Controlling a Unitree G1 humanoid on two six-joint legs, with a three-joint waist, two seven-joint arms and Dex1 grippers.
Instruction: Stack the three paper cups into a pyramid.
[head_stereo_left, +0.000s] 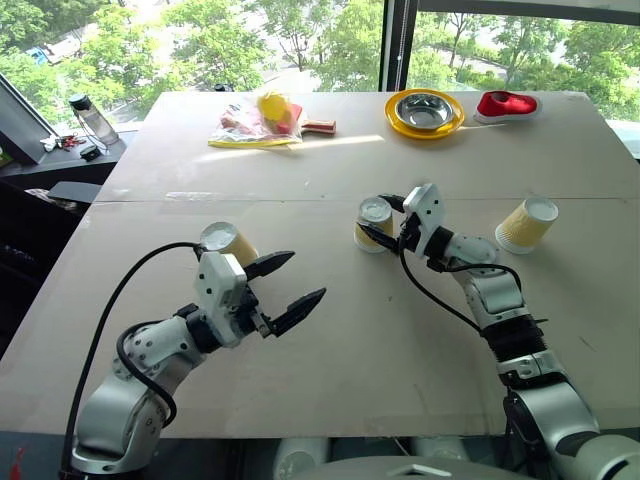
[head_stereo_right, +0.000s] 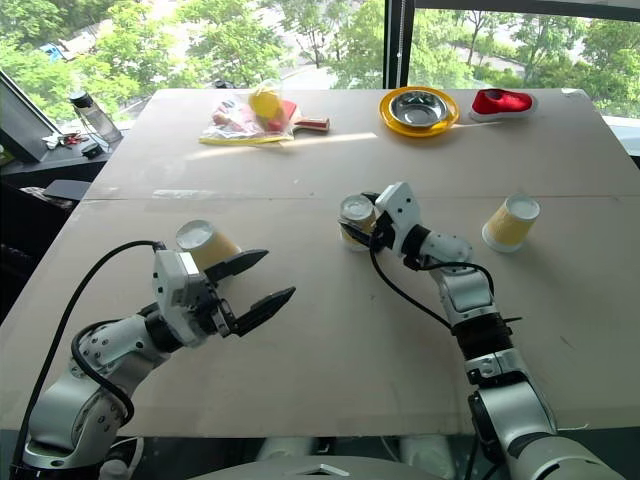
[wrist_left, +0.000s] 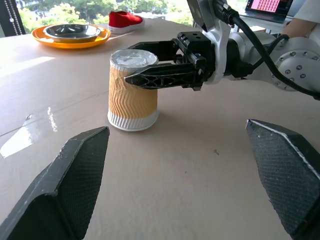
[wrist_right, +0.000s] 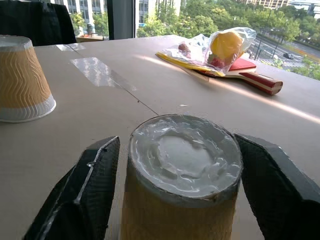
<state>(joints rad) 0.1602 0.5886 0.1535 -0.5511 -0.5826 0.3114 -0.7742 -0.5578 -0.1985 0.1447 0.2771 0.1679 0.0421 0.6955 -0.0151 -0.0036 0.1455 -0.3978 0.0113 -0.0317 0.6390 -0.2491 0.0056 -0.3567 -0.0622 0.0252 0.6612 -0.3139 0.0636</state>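
Observation:
Three paper cups with yellow wavy sides are on the wooden table (head_stereo_left: 330, 350). The middle cup (head_stereo_left: 373, 222) stands upside down, white base up. My right gripper (head_stereo_left: 373, 216) is open around it, one black finger on each side with slim gaps showing in the right wrist view (wrist_right: 176, 141). A second upside-down cup (head_stereo_left: 228, 243) stands just behind my left gripper (head_stereo_left: 306, 276), which is open and holds nothing. The third cup (head_stereo_left: 526, 224) is alone to the right, apart from both grippers. No cup rests on another.
At the far edge are a yellow-rimmed metal bowl (head_stereo_left: 424, 111), a red shoe (head_stereo_left: 506, 104), and a plastic bag with a yellow ball and a red paddle (head_stereo_left: 258, 120). A bottle (head_stereo_left: 93, 118) stands off the table's left.

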